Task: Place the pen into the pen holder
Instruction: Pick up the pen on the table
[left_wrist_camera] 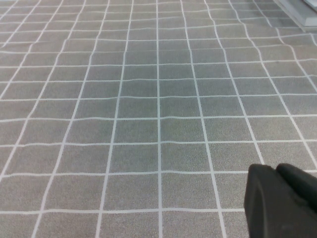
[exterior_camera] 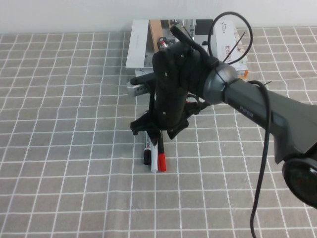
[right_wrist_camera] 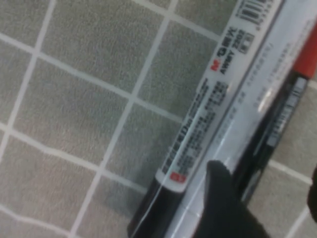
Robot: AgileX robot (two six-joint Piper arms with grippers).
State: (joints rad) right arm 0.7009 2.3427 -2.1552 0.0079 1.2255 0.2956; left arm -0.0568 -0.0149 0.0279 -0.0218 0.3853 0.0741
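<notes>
Three pens lie side by side on the counter (exterior_camera: 59, 148) — a black marker (exterior_camera: 147, 154), a white pen (exterior_camera: 154, 163) and the pen (exterior_camera: 161, 159) with red cap, touching or nearly so. None is lifted, so the task is at its grasp stage; carrying and dropping into the holder remain, and the holder cannot be made out behind the arm. Right tool (exterior_camera: 156, 132) points down directly over the pens' far ends, its fingers (right_wrist_camera: 225, 208) spread either side of the pen, gripping nothing. Left tool (left_wrist_camera: 280, 201) hovers over bare cloth, off the high view — shut on nothing.
</notes>
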